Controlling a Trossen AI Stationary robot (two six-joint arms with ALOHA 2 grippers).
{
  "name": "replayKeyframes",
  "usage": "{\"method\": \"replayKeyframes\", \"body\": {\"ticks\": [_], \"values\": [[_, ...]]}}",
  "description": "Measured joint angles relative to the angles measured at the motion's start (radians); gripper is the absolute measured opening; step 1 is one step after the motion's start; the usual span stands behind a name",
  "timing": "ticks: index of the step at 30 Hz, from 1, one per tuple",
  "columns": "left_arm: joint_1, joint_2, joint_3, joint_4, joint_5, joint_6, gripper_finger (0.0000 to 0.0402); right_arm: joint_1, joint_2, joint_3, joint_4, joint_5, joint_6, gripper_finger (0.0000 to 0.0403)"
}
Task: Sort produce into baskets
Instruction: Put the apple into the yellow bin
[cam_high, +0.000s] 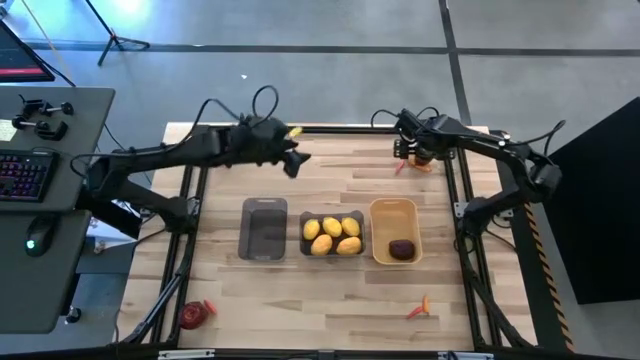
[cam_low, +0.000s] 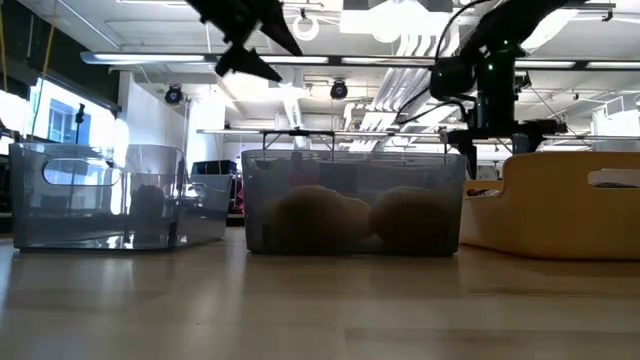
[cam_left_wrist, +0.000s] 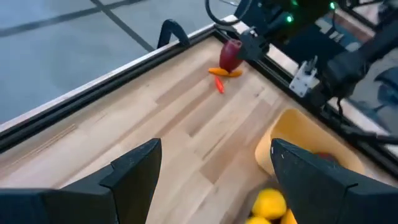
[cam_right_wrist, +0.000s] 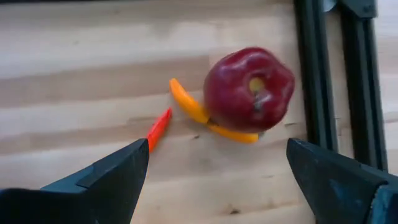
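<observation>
From above, your right gripper (cam_high: 420, 152) hangs at the far right corner of the table (cam_high: 330, 300), over an apple and pepper pieces that its own body mostly hides. Your left gripper (cam_high: 292, 160) moves through the air beyond the three baskets, holding nothing. The empty grey basket (cam_high: 264, 228) sits left, the grey basket of lemons (cam_high: 332, 236) in the middle, and the yellow basket (cam_high: 394, 231) with one apple in it (cam_high: 401, 249) on the right. Another apple (cam_high: 193, 314) and a pepper (cam_high: 418, 308) lie near the front edge.

At table height you see the baskets in a row, with lemons blurred through the middle wall.

The left wrist view shows that arm's jaws standing apart and empty, looking across at the far apple (cam_left_wrist: 231, 55).

The right wrist view matters most: jaws spread wide, the dark red apple (cam_right_wrist: 249, 88) between them and lower down, resting on a curved orange pepper (cam_right_wrist: 198, 113), with a small red pepper (cam_right_wrist: 158, 129) just beside. The apple looks firm, smooth and likely slick, so I'd close across its widest middle, squarely. The peppers look thin and light; expect the orange one to shift when the apple lifts.
</observation>
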Motion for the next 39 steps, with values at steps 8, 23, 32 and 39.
{"method": "replayKeyframes", "body": {"ticks": [8,23,32,39], "values": [[0.192,0.076,0.000,0.071,0.187,0.106,0.0289,-0.013,-0.001,-0.014,-0.009,0.107,0.110,0.0371],[0.429,0.100,0.000,0.058,0.502,0.297,0.0289,-0.024,0.000,-0.052,-0.010,0.104,0.410,0.0371],[0.454,0.100,0.000,0.056,0.515,0.309,0.0289,-0.081,0.001,-0.052,0.043,0.116,0.407,0.0371],[0.453,0.100,0.000,0.050,0.515,0.309,0.0289,-0.109,0.083,-0.053,0.119,0.089,0.317,0.0371]]}}
